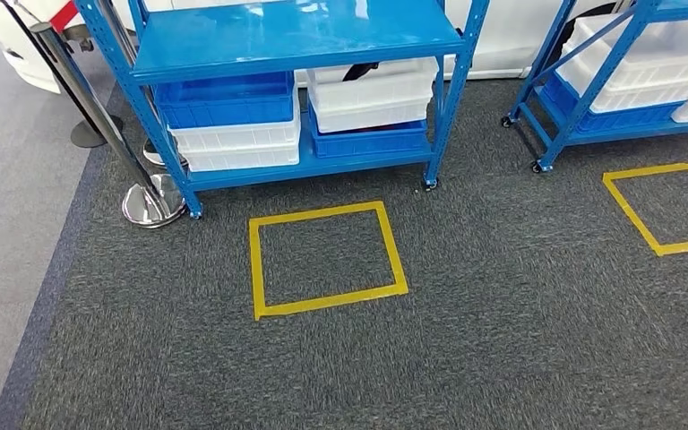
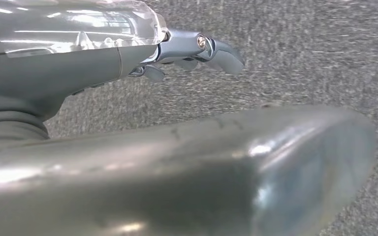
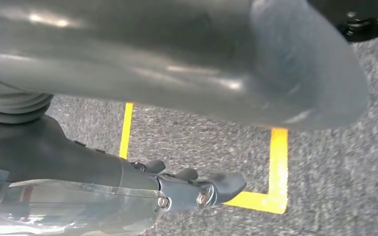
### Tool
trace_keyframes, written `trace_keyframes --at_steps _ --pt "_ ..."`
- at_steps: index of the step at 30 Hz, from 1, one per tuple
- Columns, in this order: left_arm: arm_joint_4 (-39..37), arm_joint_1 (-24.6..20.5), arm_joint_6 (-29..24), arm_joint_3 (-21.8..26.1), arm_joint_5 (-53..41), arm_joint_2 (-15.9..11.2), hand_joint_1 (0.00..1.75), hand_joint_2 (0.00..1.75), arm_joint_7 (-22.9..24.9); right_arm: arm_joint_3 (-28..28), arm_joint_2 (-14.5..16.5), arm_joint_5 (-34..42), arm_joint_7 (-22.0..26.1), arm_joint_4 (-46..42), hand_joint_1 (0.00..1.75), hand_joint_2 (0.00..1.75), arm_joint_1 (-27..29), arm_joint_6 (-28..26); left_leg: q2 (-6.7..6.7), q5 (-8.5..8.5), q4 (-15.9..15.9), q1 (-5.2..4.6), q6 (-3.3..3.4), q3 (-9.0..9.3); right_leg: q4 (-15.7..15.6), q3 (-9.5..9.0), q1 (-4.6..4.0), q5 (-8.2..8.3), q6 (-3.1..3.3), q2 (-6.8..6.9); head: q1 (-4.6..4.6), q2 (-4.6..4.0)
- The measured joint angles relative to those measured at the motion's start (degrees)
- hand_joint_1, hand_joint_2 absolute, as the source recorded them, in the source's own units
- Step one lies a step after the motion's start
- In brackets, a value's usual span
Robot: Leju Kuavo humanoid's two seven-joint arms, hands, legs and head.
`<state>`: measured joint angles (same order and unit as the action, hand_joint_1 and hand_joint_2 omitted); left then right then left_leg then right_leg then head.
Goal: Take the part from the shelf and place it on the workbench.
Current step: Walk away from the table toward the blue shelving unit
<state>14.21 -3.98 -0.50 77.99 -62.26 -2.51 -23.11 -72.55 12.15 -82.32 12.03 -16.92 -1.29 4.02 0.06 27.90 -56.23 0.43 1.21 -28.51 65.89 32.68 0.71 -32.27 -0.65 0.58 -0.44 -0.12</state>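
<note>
Writing none legible on shelf (image 1: 296,40) crates (image 1: 372,90) or floor tape (image 1: 322,260)

Both arms hang, hands holding nothing.
The grey ribbed left hand (image 2: 187,54) and right hand (image 3: 192,187) show loosely extended dark fingers, thumbs apart.

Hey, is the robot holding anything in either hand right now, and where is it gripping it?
Nothing is held. The left hand and the right hand both hang over the grey carpet, fingers loosely apart with nothing between them.
</note>
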Motion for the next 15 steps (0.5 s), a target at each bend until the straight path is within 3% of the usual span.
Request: trace_keyframes --at_steps 2,3,4,6,8,9,12,13,15 --pt "0.0 -0.08 -0.12 -0.01 -0.43 0.49 0.0 0.0 -0.36 -0.18 0.0 0.18 -0.39 -0.05 0.0 0.0 -0.06 -0.01 -0.12 0.49 0.01 0.02 0.12 0.46 6.56 4.58 0.09 -2.56 -0.3 -0.33 0.03 -0.01" --pt "0.0 -0.07 -0.25 -0.01 -0.58 0.79 0.0 0.0 -0.47 -0.33 0.0 0.28 -0.58 -0.07 0.0 0.0 -0.06 -0.03 -0.23 0.85 0.0 0.03 0.06 0.84 8.4 6.31 0.14 -2.61 -0.39 -0.34 0.02 -0.01" --pt "0.0 -0.05 -0.39 -0.01 -0.69 1.1 0.0 0.0 -0.54 -0.51 0.0 0.37 -0.77 -0.08 0.0 0.0 -0.04 -0.04 -0.37 1.27 0.0 0.08 -0.04 1.36 8.29 7.06 0.22 -1.51 -0.49 -0.34 0.03 -0.01" --pt "0.0 0.0 -0.57 -0.02 -0.74 1.69 0.0 0.0 -0.56 -0.77 0.0 0.51 -1.02 -0.15 0.0 0.0 0.09 -0.06 -0.66 2.34 0.0 0.22 -0.42 2.73 2.56 5.79 0.43 3.34 -0.62 -0.34 0.03 -0.01" --pt "0.0 -0.07 -0.59 -0.03 -0.78 2.12 0.0 0.0 -0.57 -0.93 0.0 0.57 -1.17 -0.22 0.0 0.0 0.13 -0.06 -0.81 3.46 -0.11 0.22 -1.11 3.82 -3.39 4.13 0.33 6.5 -0.21 -0.41 0.01 0.0" --pt "0.0 -0.17 -0.59 -0.03 -0.79 2.25 0.0 0.0 -0.57 -0.99 0.01 0.57 -1.21 -0.25 0.0 0.0 0.04 -0.06 -0.82 3.91 -0.07 0.17 -1.54 4.02 -4.74 3.83 0.21 7.1 0.26 -0.46 -0.02 -0.01" --pt "0.0 -0.41 -0.57 -0.05 -0.89 2.49 0.0 0.0 -0.55 -1.23 0.03 0.57 -1.33 -0.29 0.0 0.0 -0.22 -0.06 -0.77 3.97 -0.97 0.19 -2.58 4.29 -5.31 3.19 0.01 6.62 1.79 -0.54 -0.04 0.0" --pt "0.0 -0.43 -0.57 -0.06 -0.94 2.54 0.0 0.0 -0.54 -1.31 0.04 0.57 -1.4 -0.33 0.0 0.0 -0.2 -0.07 -0.69 3.71 -2.59 0.24 -2.82 3.74 -5.59 2.61 0.06 6.28 2.2 -0.48 -0.08 0.0" --pt "0.0 -0.45 -0.57 -0.07 -1.05 2.6 0.0 0.0 -0.49 -1.43 0.07 0.57 -1.53 -0.39 0.0 0.0 -0.22 -0.08 -0.48 4.54 -8.9 0.31 -3.26 0.03 -6.07 1.31 0.13 5.56 2.83 -0.39 -0.23 0.01"
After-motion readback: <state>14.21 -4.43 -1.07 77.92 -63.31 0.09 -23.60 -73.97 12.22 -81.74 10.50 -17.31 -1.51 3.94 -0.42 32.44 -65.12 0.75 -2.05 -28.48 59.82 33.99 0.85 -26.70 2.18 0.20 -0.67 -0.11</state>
